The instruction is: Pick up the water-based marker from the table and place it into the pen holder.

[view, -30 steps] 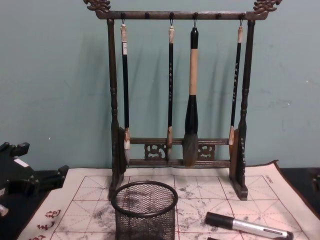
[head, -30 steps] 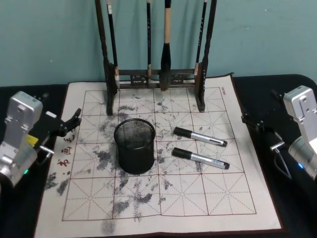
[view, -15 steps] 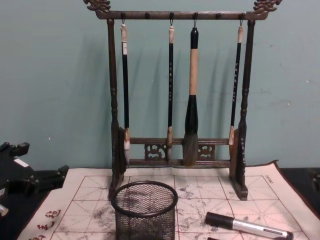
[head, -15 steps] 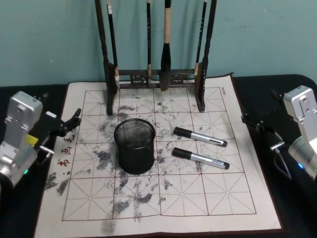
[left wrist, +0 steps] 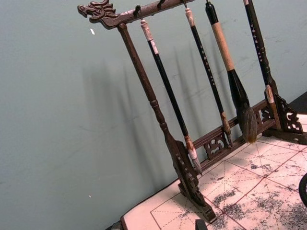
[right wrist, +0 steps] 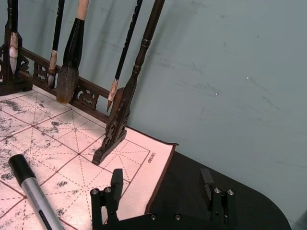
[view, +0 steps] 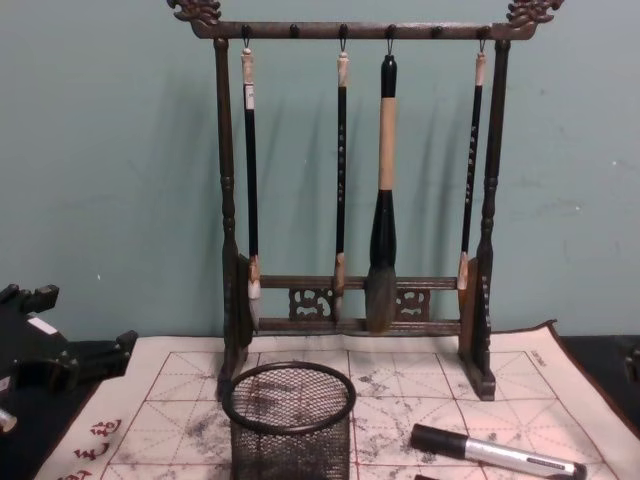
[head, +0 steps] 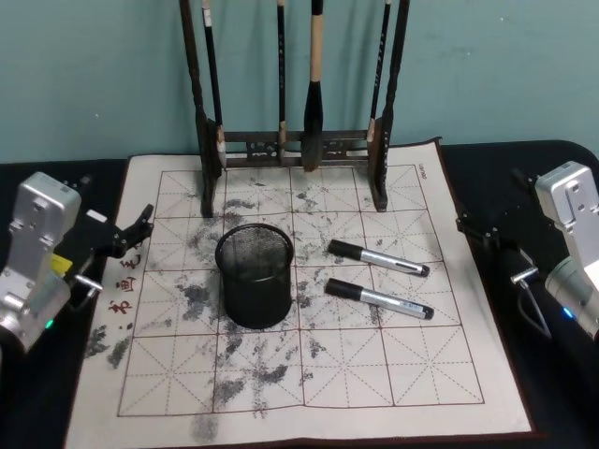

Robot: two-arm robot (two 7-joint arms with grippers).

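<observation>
Two water-based markers with black caps and silver barrels lie on the ink-stained grid mat, right of centre: one (head: pixel 378 259) farther back, one (head: pixel 378 299) nearer; the chest view catches a marker (view: pixel 495 452) and the right wrist view a marker (right wrist: pixel 33 196). The pen holder (head: pixel 255 274), a black mesh cup, stands upright at the mat's middle, also low in the chest view as the pen holder (view: pixel 290 420). My left gripper (head: pixel 114 201) rests open by the mat's left edge. My right gripper (right wrist: pixel 160 184) rests open off the mat's right edge, at the right gripper (head: pixel 489 198), holding nothing.
A tall dark wooden brush rack (head: pixel 295 145) with several hanging brushes stands at the mat's back edge, right behind the pen holder. The mat (head: pixel 299 374) lies on a black table with a teal wall behind.
</observation>
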